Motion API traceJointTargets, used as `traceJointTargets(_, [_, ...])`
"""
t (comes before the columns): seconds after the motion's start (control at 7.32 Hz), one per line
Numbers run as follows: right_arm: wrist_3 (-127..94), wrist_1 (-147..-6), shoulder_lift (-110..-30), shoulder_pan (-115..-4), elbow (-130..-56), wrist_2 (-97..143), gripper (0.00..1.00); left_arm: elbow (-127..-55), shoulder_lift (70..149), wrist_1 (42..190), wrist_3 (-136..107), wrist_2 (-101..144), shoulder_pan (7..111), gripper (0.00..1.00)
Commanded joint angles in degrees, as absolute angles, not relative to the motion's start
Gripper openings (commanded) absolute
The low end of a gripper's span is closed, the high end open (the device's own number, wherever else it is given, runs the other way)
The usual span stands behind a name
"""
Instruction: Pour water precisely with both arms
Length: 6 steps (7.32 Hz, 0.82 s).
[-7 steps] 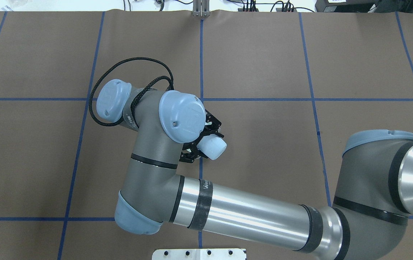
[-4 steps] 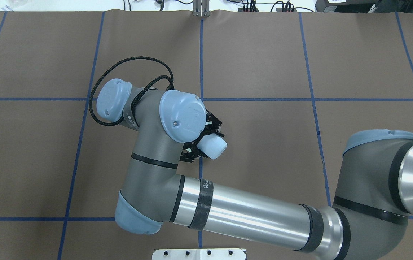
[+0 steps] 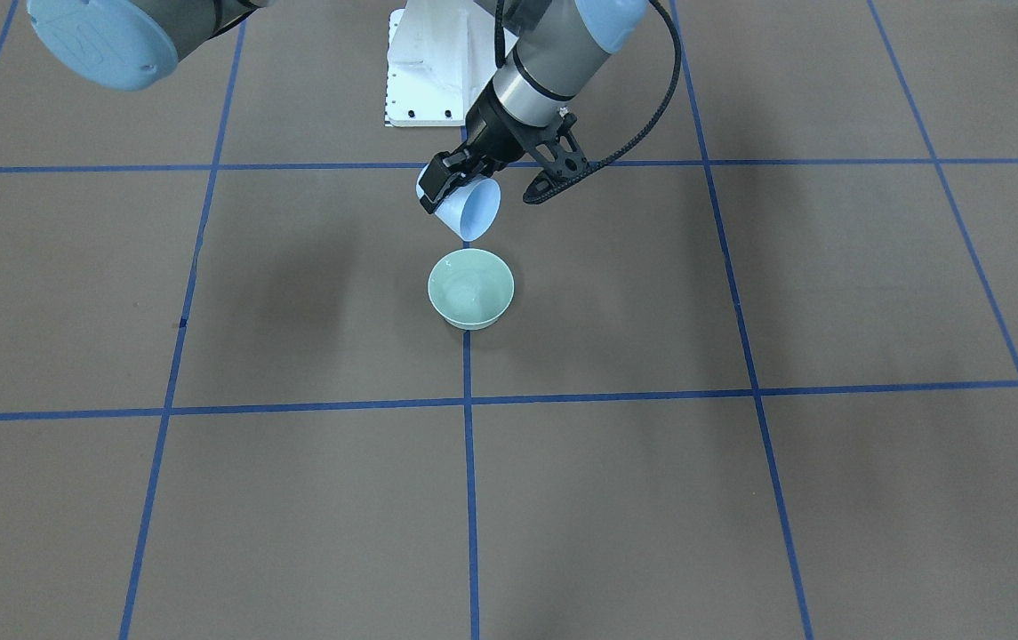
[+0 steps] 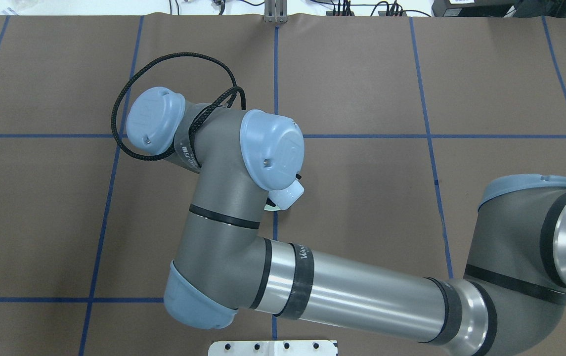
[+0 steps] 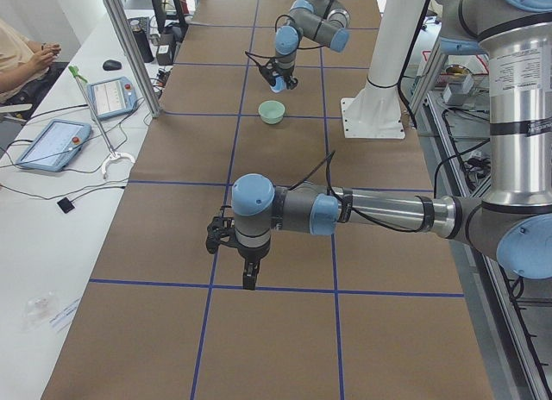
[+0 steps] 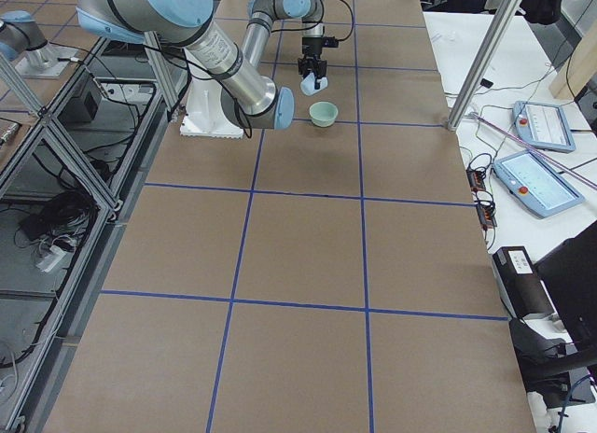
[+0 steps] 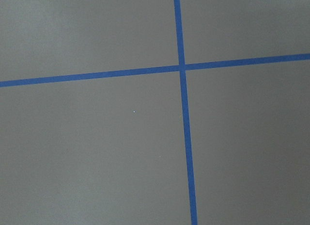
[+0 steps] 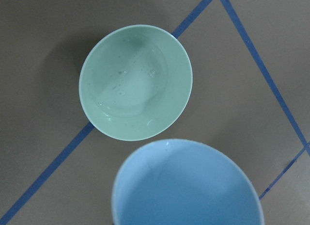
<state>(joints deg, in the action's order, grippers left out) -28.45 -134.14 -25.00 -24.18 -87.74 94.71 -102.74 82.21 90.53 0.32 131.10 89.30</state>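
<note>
Brown paper crossed by blue tape lines (image 3: 466,462) covers the table (image 3: 829,293). In the front-facing view, the right gripper (image 3: 460,191) is clamped on a pale blue cup (image 3: 473,213). The cup is tipped mouth-down above a mint-green bowl (image 3: 471,286), near it but not touching. The bowl stands on a tape line.

From overhead, the right arm (image 4: 362,296) reaches across the middle of the table. Its wrist hides the gripper and nearly all of the bowl, and only the cup's base pokes out.

In the left side view, the left arm (image 5: 379,212) stretches low over the table, well apart from the bowl. The left gripper (image 5: 233,255) points down, and I cannot tell whether its fingers are apart or together.

The right side view shows the cup over the bowl at the far end.

Through the left wrist camera, only a tape crossing shows.

The right wrist camera shows the water (image 8: 123,91) as a shallow clear pool in the bowl, with the cup's rim close beside it
</note>
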Motion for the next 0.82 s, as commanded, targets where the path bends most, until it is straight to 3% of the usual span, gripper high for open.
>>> traceJointTargets(0.0, [-33.4, -128.6, -32.8, -25.4, -100.3, 94.9, 0.0, -102.8, 82.1, 90.6, 0.4, 131.1, 89.3, 1.0])
traceJointTargets(0.68, [-47.8, -110.6, -50.9, -27.5, -117.1, 88.7, 0.0, -103.2, 81.7, 90.6, 0.4, 131.2, 89.3, 1.0])
